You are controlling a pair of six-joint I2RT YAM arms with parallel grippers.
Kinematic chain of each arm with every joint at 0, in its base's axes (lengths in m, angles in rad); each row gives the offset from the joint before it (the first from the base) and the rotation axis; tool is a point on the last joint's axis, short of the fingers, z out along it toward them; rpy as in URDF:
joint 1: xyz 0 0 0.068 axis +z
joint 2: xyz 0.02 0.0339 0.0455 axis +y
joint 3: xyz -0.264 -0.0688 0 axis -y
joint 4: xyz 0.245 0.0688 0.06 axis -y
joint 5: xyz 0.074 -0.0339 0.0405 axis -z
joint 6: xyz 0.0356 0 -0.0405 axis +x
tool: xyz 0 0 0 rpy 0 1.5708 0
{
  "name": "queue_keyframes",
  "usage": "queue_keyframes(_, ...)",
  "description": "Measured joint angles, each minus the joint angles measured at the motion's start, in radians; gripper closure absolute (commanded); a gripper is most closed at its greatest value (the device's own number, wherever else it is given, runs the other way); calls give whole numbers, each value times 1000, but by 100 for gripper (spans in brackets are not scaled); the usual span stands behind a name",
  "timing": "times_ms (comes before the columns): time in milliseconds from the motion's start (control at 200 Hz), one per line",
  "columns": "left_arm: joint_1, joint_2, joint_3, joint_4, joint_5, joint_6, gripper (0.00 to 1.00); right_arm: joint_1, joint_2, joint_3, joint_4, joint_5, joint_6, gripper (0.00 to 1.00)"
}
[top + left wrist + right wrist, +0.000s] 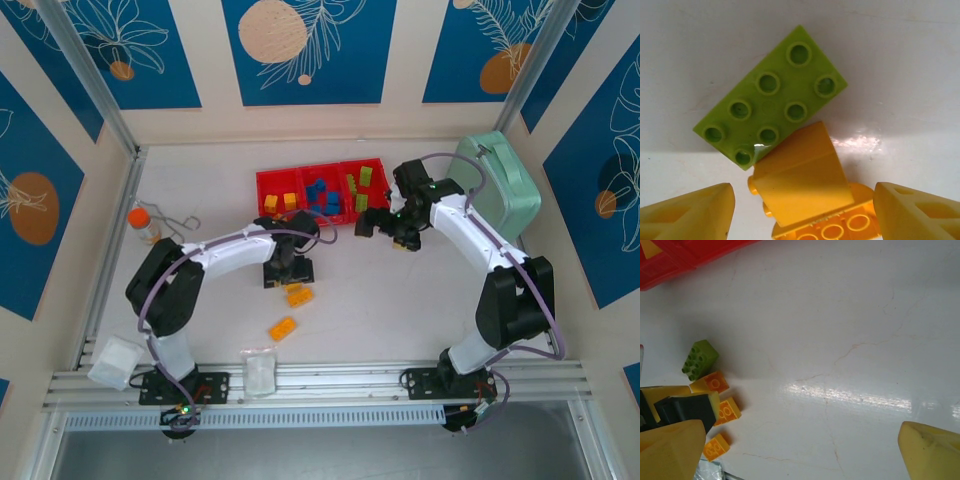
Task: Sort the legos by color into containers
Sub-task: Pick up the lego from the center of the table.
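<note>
Since the yellow brick [800,187] sits right between the left gripper's [804,200] fingers, jaws apart with a gap on each side and nothing gripped yet, left is clearly the nearer one. Green brick [771,97] touches its far edge, long axis diagonal. Tray [259,195] lies further back, yellows in its left bin. Right gripper [383,222] is wide open and empty, by the tray.

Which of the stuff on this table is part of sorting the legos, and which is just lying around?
Job: orange bricks, green brick, red bins.
Lying about: bottle, mint case, white box, clear packet.
</note>
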Motion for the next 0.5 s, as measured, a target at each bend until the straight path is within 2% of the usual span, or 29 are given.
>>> queue_keyframes(170,-1,24,0,-6,-19,-30,35,-23,0,-26,3,0,-32,1)
queue_keyframes(415,-2,54,0,3,-17,-43,57,-39,0,-34,6,0,-48,0)
queue_keyframes(500,-2,54,3,-1,-18,-36,59,-39,0,-34,6,0,-48,1)
